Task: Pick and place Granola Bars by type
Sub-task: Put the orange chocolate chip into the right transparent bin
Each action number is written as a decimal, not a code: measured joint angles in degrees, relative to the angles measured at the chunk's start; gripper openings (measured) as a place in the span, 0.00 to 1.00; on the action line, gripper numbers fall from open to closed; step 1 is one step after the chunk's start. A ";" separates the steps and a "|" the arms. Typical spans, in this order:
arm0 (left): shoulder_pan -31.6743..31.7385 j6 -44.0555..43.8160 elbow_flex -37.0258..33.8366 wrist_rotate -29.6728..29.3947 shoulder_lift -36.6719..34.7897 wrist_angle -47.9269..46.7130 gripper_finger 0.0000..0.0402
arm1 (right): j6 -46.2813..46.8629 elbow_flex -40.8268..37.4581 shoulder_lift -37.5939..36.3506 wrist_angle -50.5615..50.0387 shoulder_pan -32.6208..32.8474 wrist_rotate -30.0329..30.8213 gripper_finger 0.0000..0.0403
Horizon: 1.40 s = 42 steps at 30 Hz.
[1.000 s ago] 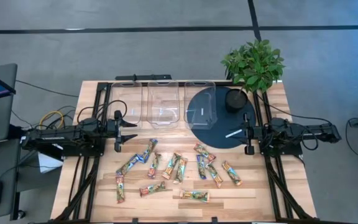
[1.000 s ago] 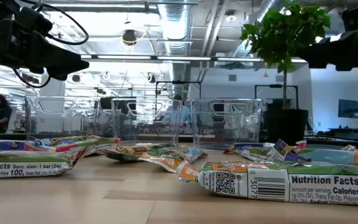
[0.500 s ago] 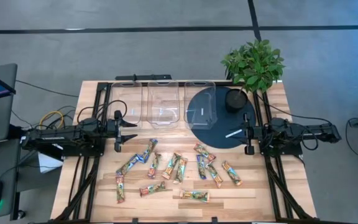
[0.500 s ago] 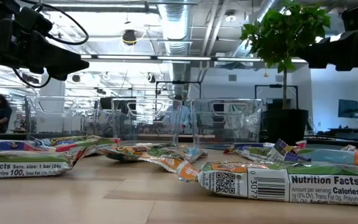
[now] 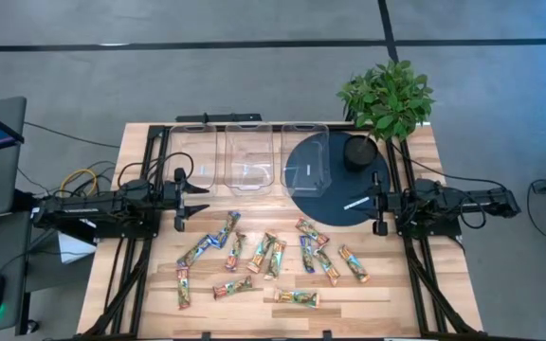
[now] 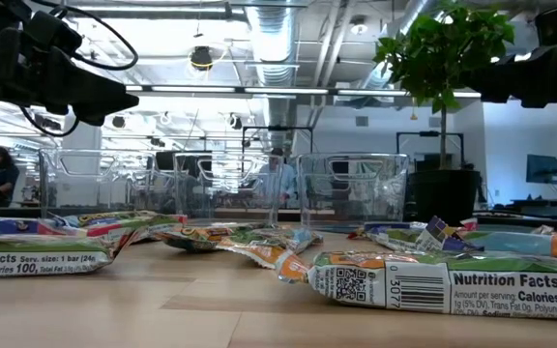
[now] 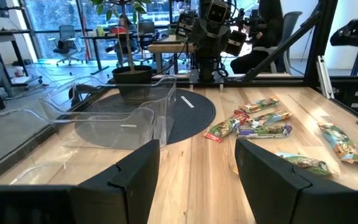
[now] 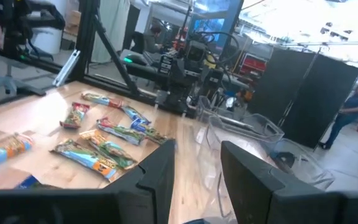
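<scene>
While both dark arms waited at the two sides of the light wooden desk (image 5: 150, 284), the left pincer (image 5: 180, 200) had its fingers clearly apart and held nothing. The right pincer (image 5: 378, 202) had its fingers only a little apart, and it also held nothing and touched nothing.

The small flat Granola Bars in shiny multicoloured wrappers (image 5: 263, 256) lay scattered on the front half of the desk, between the two arms; some of them overlapped.

Behind them stood three clear plastic bins (image 5: 251, 157) in a row. The rightmost bin stood partly on a dark round mat (image 5: 335, 194), which carried a small white stick-like mark (image 5: 354, 204). A green leafy plant in a black pot (image 5: 387, 99) stood at the mat's far edge.

Only the low view showed the printed nutrition labels on the nearest wrappers (image 6: 453, 282). The left wrist view showed the other arm across the desk, and the right wrist view showed a person (image 8: 351, 112) in the room beyond.
</scene>
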 joint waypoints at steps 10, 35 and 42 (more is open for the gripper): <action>0.00 -3.88 0.02 -0.09 -0.02 1.42 0.51 | 10.87 0.00 0.00 1.40 0.73 -0.24 0.31; 0.00 4.25 0.02 -6.01 -0.02 0.85 0.51 | 6.14 5.23 11.30 19.33 5.68 3.89 0.31; 0.00 5.51 0.02 -5.71 -0.01 0.76 0.51 | 0.34 15.23 27.74 19.78 8.19 9.74 0.31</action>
